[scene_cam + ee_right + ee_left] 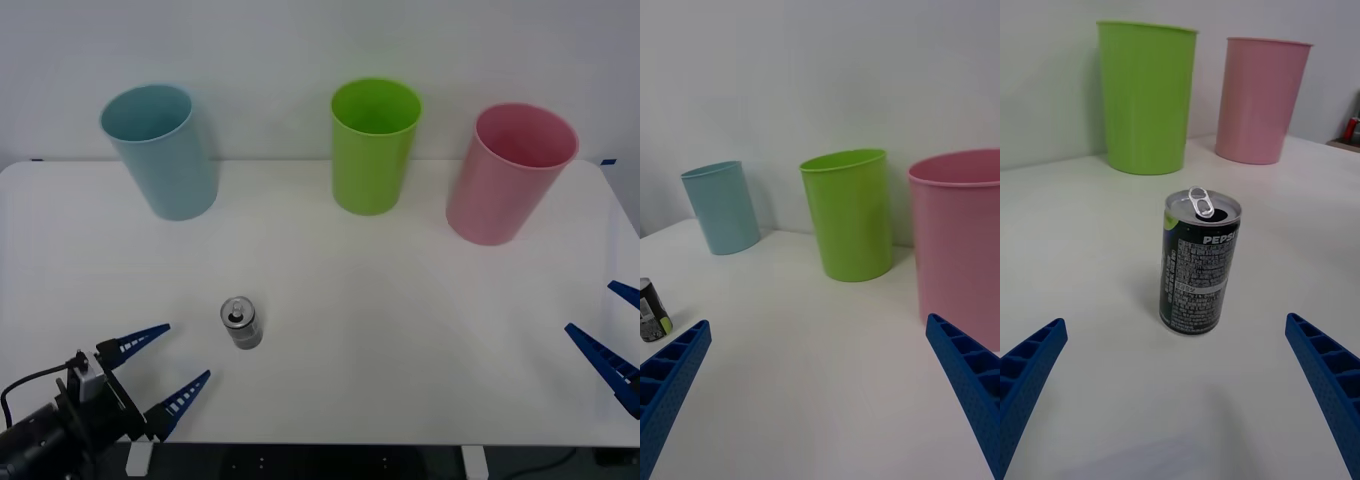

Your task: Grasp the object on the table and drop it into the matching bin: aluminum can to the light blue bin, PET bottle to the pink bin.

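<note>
1. Your left claw (160, 378), lower left of the frame, gaped wide, pointing at the aluminum can (241, 323).
2. The can stood upright on the worktop (400, 300), just beyond.
3. Your right claw (605, 330) waited, spread, far right.

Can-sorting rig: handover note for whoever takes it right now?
Left gripper: open, low over the near left part of the table, pointed at the aluminum can, not touching it.
Right gripper: open, idle at the table's right edge.
The can stands upright on the table, tab end up and already opened, in front of the open left fingers in the left wrist view.
Bins along the far edge, all upright: light blue bin on the left, lime green bin in the middle, pink bin on the right.
Done: approach only.
Left: close on the can, lift, carry to the light blue bin, drop.
</note>
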Controlling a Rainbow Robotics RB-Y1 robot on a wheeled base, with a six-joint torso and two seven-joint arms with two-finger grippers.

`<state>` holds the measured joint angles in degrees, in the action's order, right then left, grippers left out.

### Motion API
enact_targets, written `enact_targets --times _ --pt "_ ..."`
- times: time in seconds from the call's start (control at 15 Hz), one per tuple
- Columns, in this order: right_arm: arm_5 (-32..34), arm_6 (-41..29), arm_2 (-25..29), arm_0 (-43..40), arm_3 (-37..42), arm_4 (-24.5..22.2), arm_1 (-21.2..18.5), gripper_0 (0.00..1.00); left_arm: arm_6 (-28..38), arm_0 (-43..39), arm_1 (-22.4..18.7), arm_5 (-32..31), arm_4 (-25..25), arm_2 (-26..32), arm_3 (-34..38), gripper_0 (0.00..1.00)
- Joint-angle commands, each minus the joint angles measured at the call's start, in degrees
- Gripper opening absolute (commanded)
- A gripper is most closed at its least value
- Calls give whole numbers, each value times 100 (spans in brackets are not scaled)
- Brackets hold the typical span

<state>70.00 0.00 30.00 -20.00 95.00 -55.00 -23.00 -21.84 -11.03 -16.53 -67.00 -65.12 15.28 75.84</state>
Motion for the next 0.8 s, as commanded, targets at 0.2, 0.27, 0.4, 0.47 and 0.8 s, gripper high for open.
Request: enact_targets --times 0.2,0.27,0.4,0.47,0.8 --pt "0 0 0 0 0 0 0 100 -22 171 273 161 -255 -78 -17 100" --pt "0 0 0 0 0 0 0 100 -22 189 291 205 -264 -148 -17 100" --pt "0 0 0 0 0 0 0 100 -22 224 308 346 -282 -271 -17 100" --pt "0 0 0 0 0 0 0 100 -48 250 308 425 -282 -351 -17 100" --pt "0 0 0 0 0 0 0 100 -163 531 343 548 -290 -491 -290 100"
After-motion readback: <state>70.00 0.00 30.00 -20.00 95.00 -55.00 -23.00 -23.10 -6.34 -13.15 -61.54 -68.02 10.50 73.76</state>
